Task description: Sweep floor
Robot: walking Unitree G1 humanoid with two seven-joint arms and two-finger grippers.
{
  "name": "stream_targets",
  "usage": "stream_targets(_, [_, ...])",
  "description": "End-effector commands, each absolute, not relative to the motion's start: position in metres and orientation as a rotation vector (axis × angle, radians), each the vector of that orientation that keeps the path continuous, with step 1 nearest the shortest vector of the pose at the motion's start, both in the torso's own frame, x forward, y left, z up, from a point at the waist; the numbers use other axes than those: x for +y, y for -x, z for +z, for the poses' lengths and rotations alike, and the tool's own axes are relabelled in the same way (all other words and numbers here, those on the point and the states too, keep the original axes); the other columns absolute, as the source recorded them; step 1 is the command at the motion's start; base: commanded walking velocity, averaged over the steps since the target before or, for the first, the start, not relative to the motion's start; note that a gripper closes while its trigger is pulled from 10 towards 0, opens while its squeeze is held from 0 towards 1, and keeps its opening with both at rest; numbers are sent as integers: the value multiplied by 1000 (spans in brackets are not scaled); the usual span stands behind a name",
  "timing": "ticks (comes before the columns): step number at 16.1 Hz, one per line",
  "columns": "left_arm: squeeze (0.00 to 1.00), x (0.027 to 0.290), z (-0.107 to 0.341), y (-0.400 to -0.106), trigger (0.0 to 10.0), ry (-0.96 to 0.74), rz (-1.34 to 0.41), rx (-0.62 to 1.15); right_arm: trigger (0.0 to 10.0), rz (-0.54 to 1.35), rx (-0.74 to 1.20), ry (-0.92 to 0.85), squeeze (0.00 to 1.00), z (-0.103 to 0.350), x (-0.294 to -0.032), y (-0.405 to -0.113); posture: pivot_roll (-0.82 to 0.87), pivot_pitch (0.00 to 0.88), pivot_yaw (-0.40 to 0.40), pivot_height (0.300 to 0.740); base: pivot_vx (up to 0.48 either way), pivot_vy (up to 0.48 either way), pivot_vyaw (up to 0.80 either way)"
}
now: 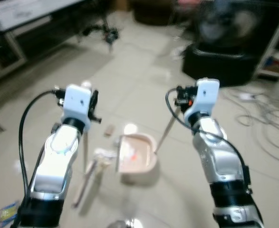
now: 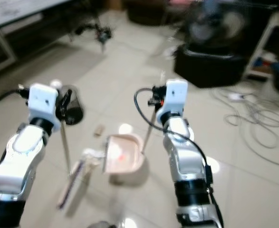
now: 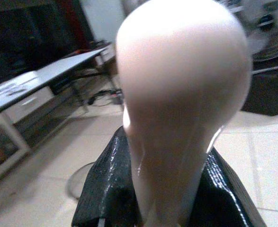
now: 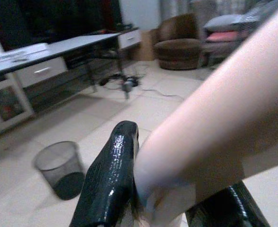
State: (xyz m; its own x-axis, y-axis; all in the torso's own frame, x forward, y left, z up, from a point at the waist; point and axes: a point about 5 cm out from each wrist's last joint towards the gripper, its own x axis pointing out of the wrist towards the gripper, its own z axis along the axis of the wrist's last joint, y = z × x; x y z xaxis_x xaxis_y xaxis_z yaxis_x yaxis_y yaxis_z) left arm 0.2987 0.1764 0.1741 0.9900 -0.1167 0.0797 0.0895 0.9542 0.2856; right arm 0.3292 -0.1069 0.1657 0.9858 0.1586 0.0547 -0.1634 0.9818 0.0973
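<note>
Pale tiled floor (image 1: 144, 61), living room; broom and dustpan both in grip, heads held above the tiles between the arms.

Left gripper (image 3: 162, 198) closed around rounded pink top of broom handle (image 3: 181, 94), black fingers (image 3: 105, 189) pressed against both sides. Broom handle running down to broom head (image 1: 89, 173), held above floor just left of pink dustpan (image 1: 137, 156). Right gripper (image 4: 162, 203) clamped on slanted pink dustpan handle (image 4: 224, 127), fingers tight on either side. Dustpan held above tiles, open mouth toward broom head, small reddish scrap inside. Small tan scrap (image 1: 109, 129) on floor near pan's far left corner. Wire-mesh wastebasket (image 4: 60, 168) standing off to left. Low desk (image 4: 53, 49), brown armchair (image 4: 179, 35), tangled cables (image 1: 267, 118) and a fan (image 1: 229, 28) at far edges.
</note>
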Motion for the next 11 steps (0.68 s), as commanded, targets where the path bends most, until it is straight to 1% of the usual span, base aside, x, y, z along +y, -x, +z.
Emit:
stream_targets(1, [0, 177, 188, -300, 10000, -319, -101, -146, 10000, 187, -94, -133, 0, 178, -102, -328, 9, 0, 116, 740, 0, 472, 800])
stream_targets(4, [0, 178, 187, -301, 10000, -319, -102, -138, 10000, 175, -82, -138, 0, 175, -103, -328, 7, 0, 116, 740, 0, 472, 800])
stream_targets(6, [0, 183, 184, -300, 10000, -303, -67, -120, 10000, 162, -75, -118, 0, 175, -103, -328, 1, 0, 92, 740, 0, 471, 800])
stream_targets(8, [0, 186, 182, -300, 10000, -292, -48, -115, 10000, 158, -83, -140, 0, 177, -103, -329, -2, 0, 77, 740, 0, 474, 0])
stream_targets(11, [0, 188, 178, -302, 10000, -289, -19, -107, 10000, 163, -88, -53, 0, 179, -101, -333, 0, 0, 51, 740, 0, 471, 0])
